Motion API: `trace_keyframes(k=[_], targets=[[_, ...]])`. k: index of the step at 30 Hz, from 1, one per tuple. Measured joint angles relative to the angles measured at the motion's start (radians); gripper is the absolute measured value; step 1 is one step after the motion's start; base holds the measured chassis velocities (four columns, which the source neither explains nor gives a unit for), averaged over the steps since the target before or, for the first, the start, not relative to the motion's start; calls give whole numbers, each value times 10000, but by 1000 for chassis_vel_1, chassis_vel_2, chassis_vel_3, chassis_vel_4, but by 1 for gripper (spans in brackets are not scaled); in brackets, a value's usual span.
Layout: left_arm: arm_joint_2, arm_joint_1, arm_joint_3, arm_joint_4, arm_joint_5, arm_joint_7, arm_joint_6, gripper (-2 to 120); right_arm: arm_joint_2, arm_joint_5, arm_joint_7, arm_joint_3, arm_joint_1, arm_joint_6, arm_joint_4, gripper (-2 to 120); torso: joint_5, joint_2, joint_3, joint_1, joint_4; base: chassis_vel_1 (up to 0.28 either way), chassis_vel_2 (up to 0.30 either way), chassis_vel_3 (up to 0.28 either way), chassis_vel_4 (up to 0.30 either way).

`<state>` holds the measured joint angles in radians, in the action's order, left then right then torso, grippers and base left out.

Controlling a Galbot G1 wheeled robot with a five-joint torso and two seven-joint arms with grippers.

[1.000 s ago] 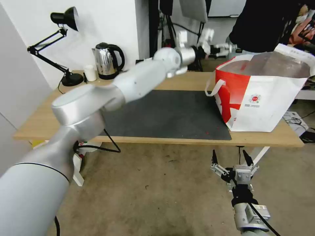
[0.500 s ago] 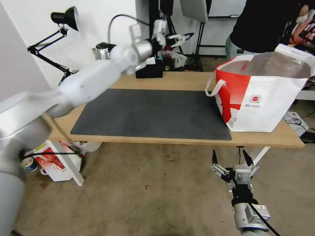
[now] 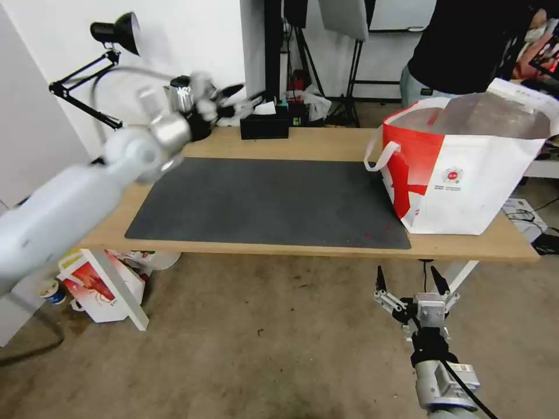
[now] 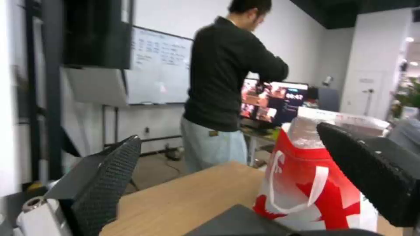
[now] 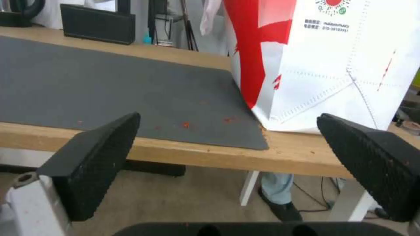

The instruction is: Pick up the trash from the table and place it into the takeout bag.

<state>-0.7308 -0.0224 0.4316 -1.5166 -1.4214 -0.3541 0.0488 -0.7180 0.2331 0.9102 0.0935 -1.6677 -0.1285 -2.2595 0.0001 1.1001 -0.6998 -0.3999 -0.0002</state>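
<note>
My left claw (image 3: 233, 99) hangs spread and empty over the desk's (image 3: 326, 145) far edge. My right claw (image 3: 410, 279) waits, spread, below its front edge. The takeout bag (image 3: 466, 174) carries a round red logo (image 3: 452, 174), its small print partly readable.

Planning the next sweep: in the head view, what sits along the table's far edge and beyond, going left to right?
Desk lamp → left gripper, open, above the table's far left corner → black tissue box → takeout bag at the right end.
</note>
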Motion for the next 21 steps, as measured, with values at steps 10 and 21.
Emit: trace_keyframes(k=[10,21], targets=[[1181,-6788,-5941,-3062,1164,127,-395,100,1,0,-1,0,-2,0,0,100,2,0,-1,1,-3,0,0,0,0],[-102,-10462,-8652,-5069,2437,540,-645,100,1,0,-1,0,-1,0,0,100,0,0,-1,0,1,0,0,0,0]])
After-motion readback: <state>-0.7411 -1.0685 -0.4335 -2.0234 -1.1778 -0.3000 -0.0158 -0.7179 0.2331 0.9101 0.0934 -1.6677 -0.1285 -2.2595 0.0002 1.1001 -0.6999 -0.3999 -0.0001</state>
